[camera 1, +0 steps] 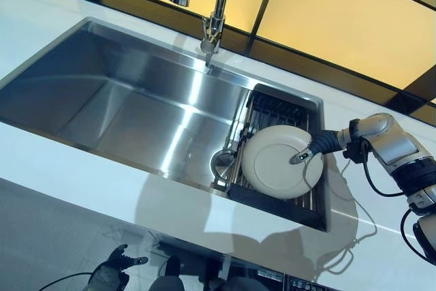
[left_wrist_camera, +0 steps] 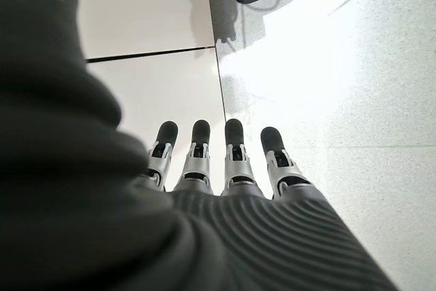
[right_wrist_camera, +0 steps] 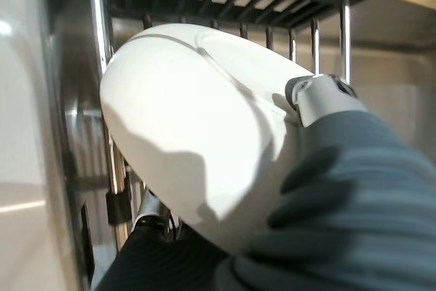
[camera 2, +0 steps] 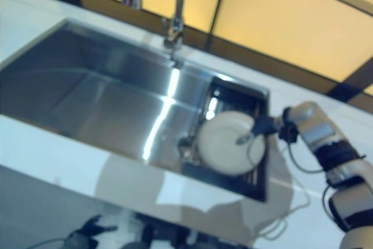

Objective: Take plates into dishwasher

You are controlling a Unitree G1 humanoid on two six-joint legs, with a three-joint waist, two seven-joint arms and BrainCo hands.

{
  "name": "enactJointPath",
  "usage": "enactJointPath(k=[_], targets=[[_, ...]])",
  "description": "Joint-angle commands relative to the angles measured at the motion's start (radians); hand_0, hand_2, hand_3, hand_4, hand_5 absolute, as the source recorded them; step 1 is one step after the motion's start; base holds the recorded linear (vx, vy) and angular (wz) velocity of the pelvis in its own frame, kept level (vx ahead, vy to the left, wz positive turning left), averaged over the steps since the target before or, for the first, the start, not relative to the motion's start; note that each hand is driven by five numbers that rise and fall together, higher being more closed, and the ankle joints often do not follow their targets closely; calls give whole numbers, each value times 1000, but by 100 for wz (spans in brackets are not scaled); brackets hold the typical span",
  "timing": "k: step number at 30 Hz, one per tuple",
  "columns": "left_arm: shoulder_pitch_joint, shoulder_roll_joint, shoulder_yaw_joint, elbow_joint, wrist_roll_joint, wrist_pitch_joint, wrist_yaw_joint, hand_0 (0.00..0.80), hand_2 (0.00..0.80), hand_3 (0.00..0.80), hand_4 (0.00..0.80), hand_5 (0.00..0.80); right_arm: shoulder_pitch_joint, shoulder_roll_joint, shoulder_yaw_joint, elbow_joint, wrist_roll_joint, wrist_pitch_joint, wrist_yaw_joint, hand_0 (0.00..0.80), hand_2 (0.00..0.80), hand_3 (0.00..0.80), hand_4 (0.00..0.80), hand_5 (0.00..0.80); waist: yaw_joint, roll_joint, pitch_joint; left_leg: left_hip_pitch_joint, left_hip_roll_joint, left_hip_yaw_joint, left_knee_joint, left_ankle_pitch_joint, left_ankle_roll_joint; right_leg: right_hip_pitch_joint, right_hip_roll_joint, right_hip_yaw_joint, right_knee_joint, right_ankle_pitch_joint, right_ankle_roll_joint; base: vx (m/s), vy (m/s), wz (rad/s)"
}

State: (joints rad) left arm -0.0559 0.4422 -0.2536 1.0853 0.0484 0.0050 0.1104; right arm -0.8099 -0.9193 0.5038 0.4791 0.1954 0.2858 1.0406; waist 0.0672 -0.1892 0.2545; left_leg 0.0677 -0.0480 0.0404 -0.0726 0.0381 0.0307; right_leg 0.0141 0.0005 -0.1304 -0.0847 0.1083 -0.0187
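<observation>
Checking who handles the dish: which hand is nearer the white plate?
Right. The right hand is on the white plate, thumb on its face, over the dish rack in the sink. The left hand hangs low below the counter, fingers straight.

Right up close, the white plate (right_wrist_camera: 197, 120) fills the middle of the shot, tilted on edge with its underside and foot ring showing. The right hand (right_wrist_camera: 327, 189) has it: the thumb (right_wrist_camera: 315, 97) presses on the plate's face near the middle, and dark-tipped fingers (right_wrist_camera: 153, 219) curl in under the lower edge, so the plate is pinched between them. Behind it runs the rack (right_wrist_camera: 272, 22), dark bars in a row under a dark frame, with shiny upright rods beside the plate. A pale counter (right_wrist_camera: 24, 134) strip runs along one side.
</observation>
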Motion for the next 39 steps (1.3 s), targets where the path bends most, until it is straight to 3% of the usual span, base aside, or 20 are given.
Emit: enactJointPath(k=[1, 11, 17, 19, 28, 34, 39], targets=[[-12, 0, -4, 3, 7, -27, 9, 0, 0, 0, 0, 0, -72, -42, -7, 16, 47, -53, -137, 800, 800, 800, 800, 800, 32, 34, -26, -24, -33, -31, 75, -138, 83, 14, -4, 1, 80, -94, 68, -11, 24, -5], [7, -1, -9, -1, 11, -35, 6, 0, 0, 0, 0, 0, -73, -86, -81, 22, 170, -114, -304, 800, 800, 800, 800, 800, 23, 42, -35, -14, -34, -22, 86, -151, 89, 16, -3, 16, 85, -90, 76, -22, 31, -3], [14, -8, -17, 12, 25, -46, 6, 0, 0, 0, 0, 0, -55, -87, -174, -14, 346, -178, -456, 800, 800, 800, 800, 800, 13, 53, -50, -9, -36, -13, 95, -160, 92, 11, -4, 26, 88, -83, 84, -32, 38, -3], [17, -9, -19, 18, 30, -50, 5, 0, 0, 0, 0, 0, -42, -81, -208, -42, 380, -185, -483, 800, 800, 800, 800, 800, 10, 57, -55, -9, -37, -11, 98, -163, 93, 10, -4, 30, 88, -82, 86, -32, 34, -9], [21, -25, -44, 39, 30, -67, 7, 0, 0, 0, 0, 0, 45, 7, -377, -204, 568, -330, -613, 800, 800, 800, 800, 800, -12, 107, -78, -4, -48, -2, 101, -170, 103, -10, -13, 59, 85, -62, 103, -59, 55, -6], [22, -35, -62, 64, 31, -82, -1, 0, 0, 0, 0, 0, 46, 133, -489, -326, 817, -423, -700, 800, 800, 800, 800, 800, -15, 135, -91, 6, -55, -1, 102, -175, 108, -27, -23, 70, 83, -44, 118, -71, 76, -12], [23, -56, -76, 76, 54, -82, -9, 0, 0, 0, 0, 0, 70, 386, -569, -494, 925, -508, -780, 800, 800, 800, 800, 800, -1, 168, -98, 20, -65, -7, 89, -171, 114, -40, -44, 51, 75, -8, 121, -82, 98, -1]])
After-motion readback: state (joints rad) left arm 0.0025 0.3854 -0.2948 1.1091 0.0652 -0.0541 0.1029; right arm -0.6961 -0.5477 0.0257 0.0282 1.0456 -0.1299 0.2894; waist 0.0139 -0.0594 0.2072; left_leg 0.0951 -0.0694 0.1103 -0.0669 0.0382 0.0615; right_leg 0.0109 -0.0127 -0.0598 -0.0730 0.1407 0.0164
